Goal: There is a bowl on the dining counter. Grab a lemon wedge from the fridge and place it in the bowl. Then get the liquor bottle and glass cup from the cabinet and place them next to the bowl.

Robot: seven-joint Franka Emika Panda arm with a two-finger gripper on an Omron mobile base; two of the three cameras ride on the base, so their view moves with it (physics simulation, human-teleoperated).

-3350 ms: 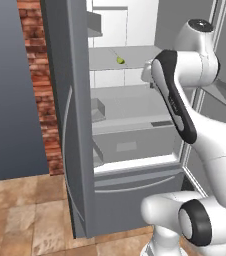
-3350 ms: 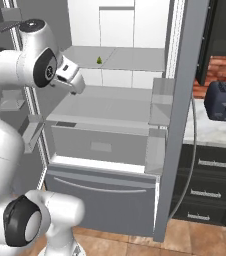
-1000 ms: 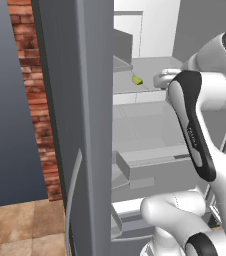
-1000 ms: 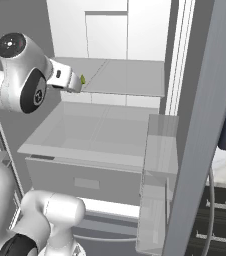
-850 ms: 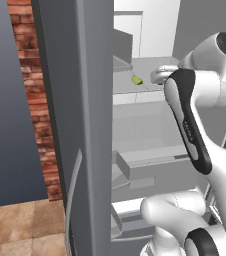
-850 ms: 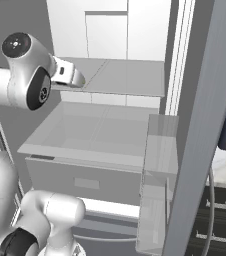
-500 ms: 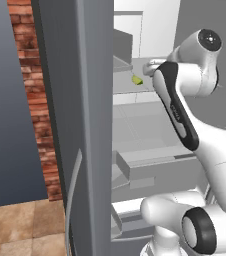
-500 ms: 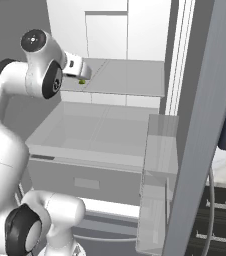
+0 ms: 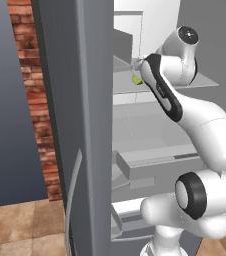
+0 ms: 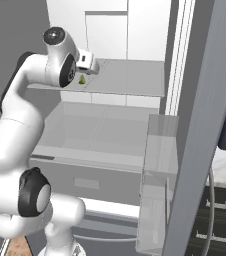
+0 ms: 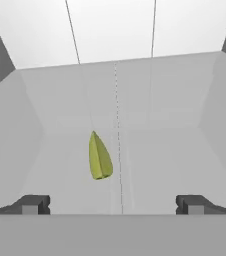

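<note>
Progress is judged to be at the first step only: the wedge is not yet grasped, and the bowl, bottle and cup are yet to be dealt with. The fridge is seen open, with its door standing in the foreground of the left base view, and the arm is reached in at the level of the upper shelf.

The wedge, a small yellow-green piece, is seen lying on that shelf, towards the front edge. In the hand view it is placed ahead of the pincer, nearer the left fingertip than the right, and clear of both. The pincer is spread wide, with nothing between its tips. In the right base view the wedge is glimpsed just below the hand; whether the fingers are already level with it cannot be told well from there, since the wrist covers much of the gap.

What is left, as far as can be judged: the pincer has to be brought forward around the wedge and shut on it, the wedge carried to the bowl on the dining surface and dropped in, and then the bottle and cup fetched from the cabinet and set beside the bowl.
</note>
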